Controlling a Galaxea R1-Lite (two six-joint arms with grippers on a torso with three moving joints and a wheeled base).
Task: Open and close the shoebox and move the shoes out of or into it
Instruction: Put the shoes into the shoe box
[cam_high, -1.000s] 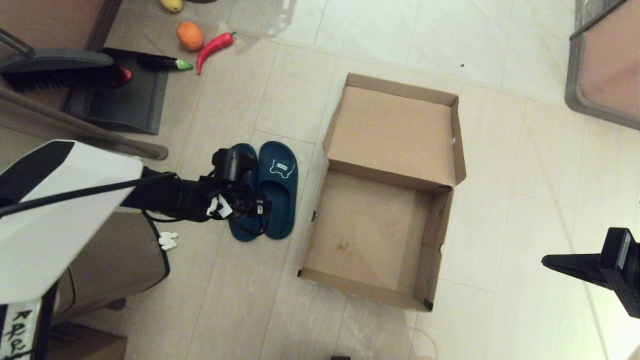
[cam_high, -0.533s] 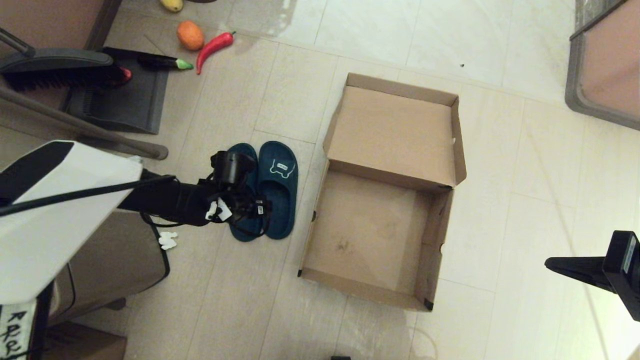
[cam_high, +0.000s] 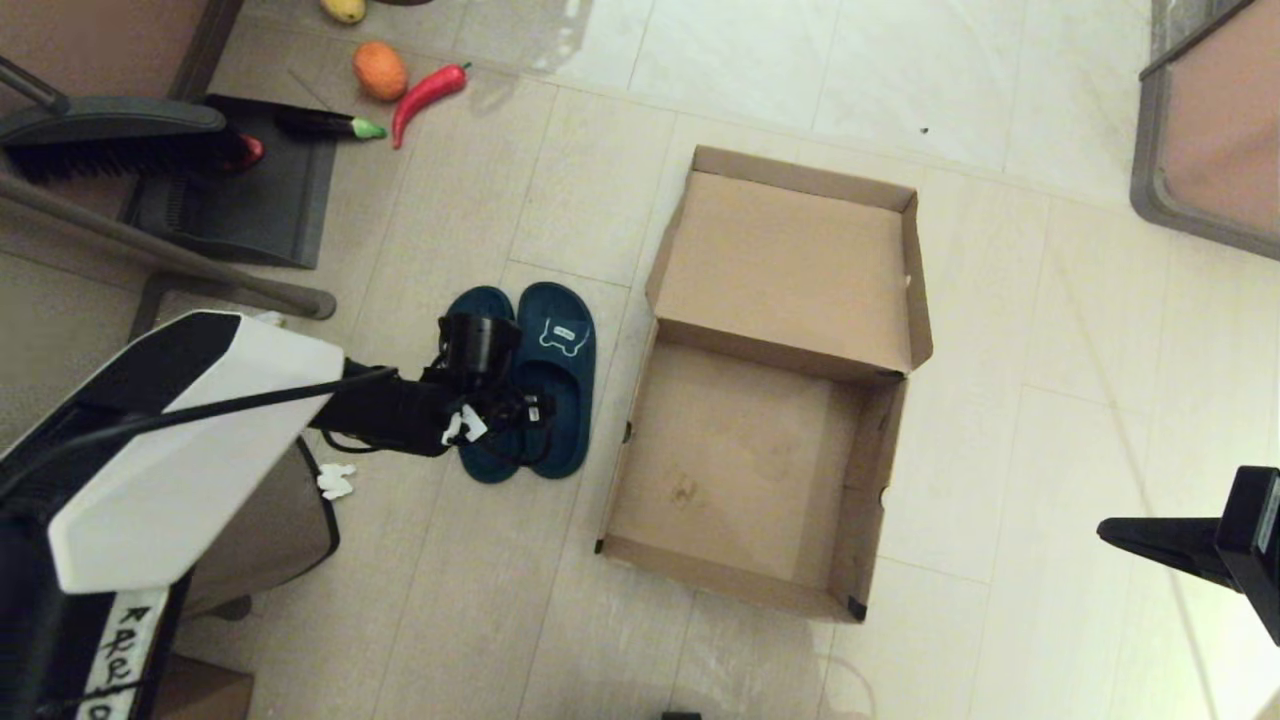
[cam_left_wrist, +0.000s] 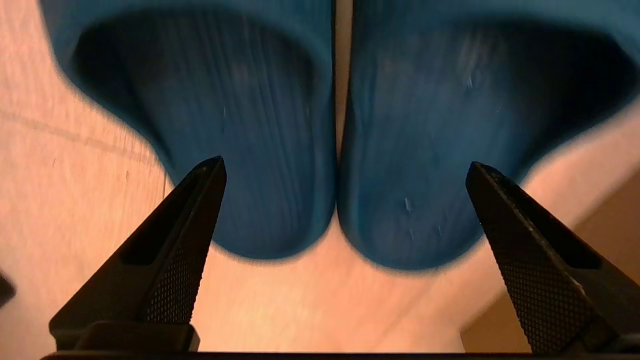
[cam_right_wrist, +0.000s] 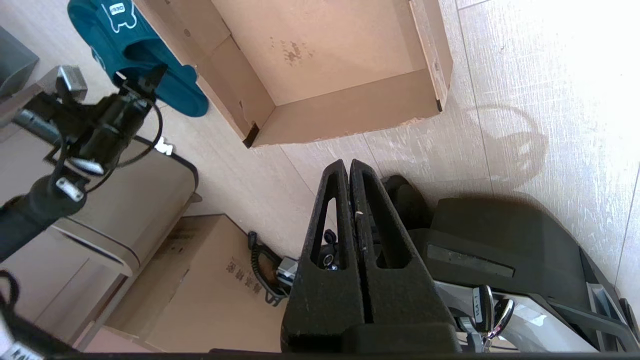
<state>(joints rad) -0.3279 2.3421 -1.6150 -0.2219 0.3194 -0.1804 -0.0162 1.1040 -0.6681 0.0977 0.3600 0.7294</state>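
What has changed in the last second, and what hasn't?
The left gripper has dropped lower over the heels of the shoes, jaws wide open, holding nothing. The shoes, the open, empty shoebox and the shut right gripper, parked at the right, have stayed put.

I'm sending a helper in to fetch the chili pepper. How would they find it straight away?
Start from the open cardboard box in the middle of the floor and look to the far corner on the robot's left, beyond the blue slippers. Beside the dark dustpan lie a few fruits and vegetables. The pepper is the long, curved, bright red one, next to the round orange fruit.
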